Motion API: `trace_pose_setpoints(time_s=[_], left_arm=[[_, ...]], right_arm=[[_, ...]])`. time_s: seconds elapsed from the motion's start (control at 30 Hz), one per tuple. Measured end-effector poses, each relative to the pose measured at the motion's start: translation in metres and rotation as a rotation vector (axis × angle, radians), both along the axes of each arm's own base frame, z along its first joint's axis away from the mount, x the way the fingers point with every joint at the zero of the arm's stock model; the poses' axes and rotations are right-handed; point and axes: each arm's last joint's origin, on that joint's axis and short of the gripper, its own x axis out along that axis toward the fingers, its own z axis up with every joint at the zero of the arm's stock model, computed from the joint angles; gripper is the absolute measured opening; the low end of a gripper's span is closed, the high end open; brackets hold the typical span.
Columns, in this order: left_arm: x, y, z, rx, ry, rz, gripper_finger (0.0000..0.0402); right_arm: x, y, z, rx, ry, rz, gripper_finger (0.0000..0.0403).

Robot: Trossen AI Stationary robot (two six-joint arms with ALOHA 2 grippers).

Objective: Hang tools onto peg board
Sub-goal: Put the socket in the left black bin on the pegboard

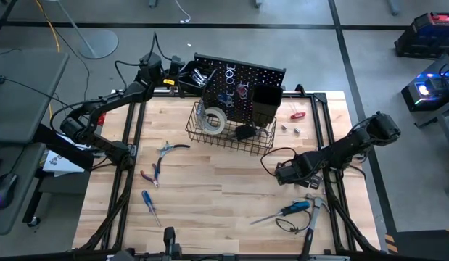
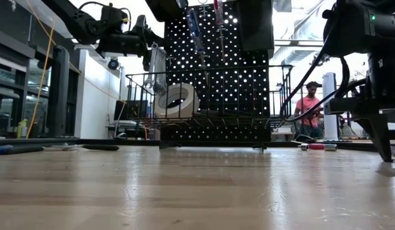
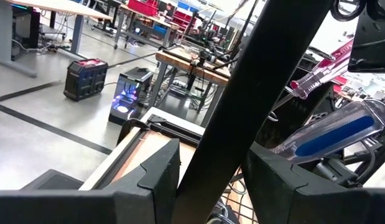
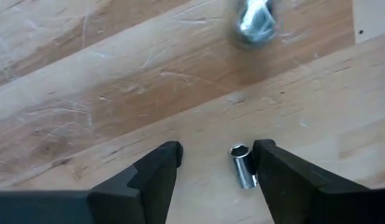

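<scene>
Pale wood of the worktop (image 4: 117, 74) fills my right wrist view. My right jaws hang spread just above it, and a small silver socket (image 4: 242, 165) lies on its side between them, close against one finger (image 4: 285, 180). A blurred silver piece (image 4: 257, 22) lies farther on. The high view shows where I am: at the worktop's right side, with a blue-handled screwdriver (image 1: 293, 209) toward the front edge and red-handled pliers (image 1: 153, 172) well apart on the left.

Farther back stands the peg board (image 1: 239, 80), with the white tape roll (image 2: 177, 99) in its wire basket (image 1: 199, 134). My left jaws are up at the board's upper left corner. In the left wrist view a long dark bar (image 3: 242, 93) fills the gap between them; I cannot tell whether they pinch it. That view alone shows a blue-handled screwdriver (image 3: 335, 134) and a red one (image 3: 323, 78) up close. The low view shows a person (image 2: 309, 102) in the room behind.
</scene>
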Motion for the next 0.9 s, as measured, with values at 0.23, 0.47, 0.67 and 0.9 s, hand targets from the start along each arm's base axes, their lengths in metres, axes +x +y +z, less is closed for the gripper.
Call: trace_pose_setpoints(time_s=[0.23, 0.47, 0.67, 0.9], left_arm=[[0.000, -0.001, 0.000, -0.024, -0.002, -0.005, 0.0157], [0.001, -0.001, 0.000, -0.040, -0.003, -0.007, 0.0157], [0.001, -0.001, 0.000, -0.042, -0.003, -0.007, 0.0157], [0.001, -0.001, 0.000, -0.044, -0.003, -0.008, 0.0157]], right_arm=[[-0.001, 0.004, 0.000, 0.009, -0.004, 0.050, 0.0180], [0.001, 0.012, 0.000, 0.069, -0.032, 0.124, 0.0171], [0.001, 0.014, 0.000, 0.085, -0.036, 0.089, 0.0160], [0.000, 0.011, 0.001, 0.047, -0.028, 0.106, 0.0143]])
